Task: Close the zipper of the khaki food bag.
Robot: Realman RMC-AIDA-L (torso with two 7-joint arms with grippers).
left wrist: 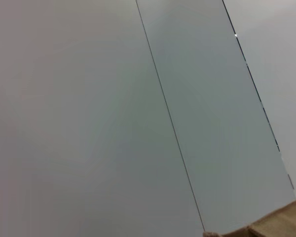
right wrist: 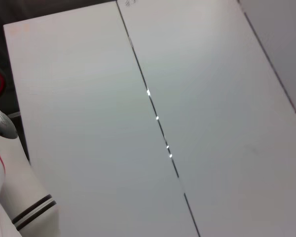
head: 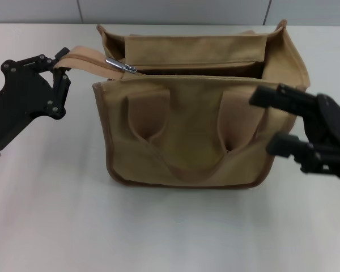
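The khaki food bag point(head: 187, 141) stands upright mid-table, its two handle straps facing me. Its zipper point(head: 96, 61) runs along the top, with the silver pull tab point(head: 122, 66) near the bag's left end. To the right of the tab the top gapes open and dark. The zipper's tape end sticks out past the bag's left corner, and my left gripper point(head: 61, 69) is shut on it. My right gripper point(head: 273, 120) is open at the bag's right side, with one finger near the top edge and one lower down. A khaki corner of the bag point(left wrist: 281, 226) shows in the left wrist view.
The bag rests on a white table point(head: 56, 215), with bare surface in front and on both sides. Grey wall panels point(head: 158, 10) stand behind. The right wrist view holds only pale panels and a white robot part point(right wrist: 10, 197).
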